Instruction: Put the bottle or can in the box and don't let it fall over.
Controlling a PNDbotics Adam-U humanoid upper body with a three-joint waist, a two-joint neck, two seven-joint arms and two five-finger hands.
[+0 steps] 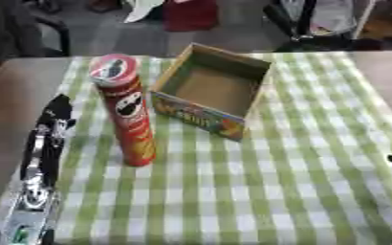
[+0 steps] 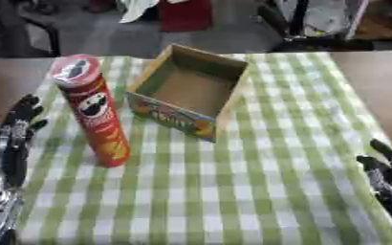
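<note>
Nothing is grasped yet, so the step in hand looks like the approach. The can (image 1: pixel 124 107) stands upright on the table (image 1: pixel 258 191), just left of the open box (image 1: pixel 212 91). The left hand (image 2: pixel 19 127) lies beside the can, near but apart, fingers released and straight. The right hand (image 2: pixel 387 174) rests open at the right edge, well apart. Next, the left hand would need to close round the can's middle and lift it upright over the box wall.

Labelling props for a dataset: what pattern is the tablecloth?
Green and white checks; the tablecloth shows best in the left eye view.
</note>
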